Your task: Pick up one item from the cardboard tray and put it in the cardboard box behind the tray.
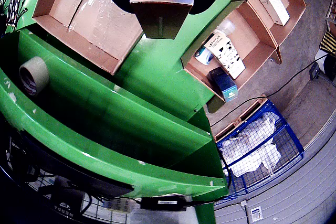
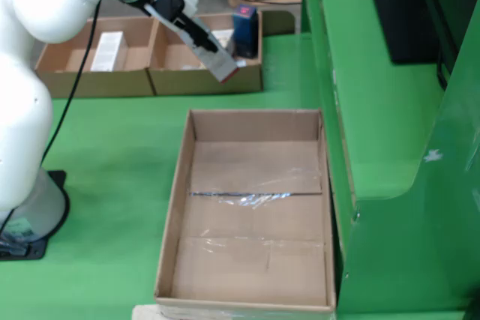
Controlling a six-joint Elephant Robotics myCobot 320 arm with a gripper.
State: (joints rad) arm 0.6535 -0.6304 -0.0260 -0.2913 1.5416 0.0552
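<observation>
Surface: a bright green bench (image 2: 112, 177) carries everything; in the fixed view a raised green ledge runs along its right edge.
Beyond the bench: the wrist view shows grey floor, a blue wire crate (image 1: 262, 150) with white crumpled material, and a black cable.
Arm: the white arm (image 2: 34, 50) stands on a base at the left edge of the bench in the fixed view and reaches toward the far edge.
Gripper: the gripper (image 2: 196, 35) hangs above the divided cardboard tray (image 2: 97, 84); its jaws are pinching a small carton (image 2: 221, 65), held tilted and clear of the tray floor.
Carton up close: in the wrist view the same carton (image 1: 160, 1) fills the top centre, brown with a shiny face, between the dark gripper parts.
Tray: it lies along the far edge of the bench, split into two compartments.
Tray contents: a white box (image 2: 109, 50) lies in the left compartment in the fixed view; a dark blue box (image 2: 245, 31) stands upright in the right compartment, just beside the held carton. The wrist view also shows a white printed pack (image 1: 227, 53) there.
Cardboard box: the large open box (image 2: 255, 215) sits near the bench's front edge, with only tape strips on its floor.
Tape roll: a roll of tape (image 1: 34, 75) rests on the green ledge in the wrist view.
</observation>
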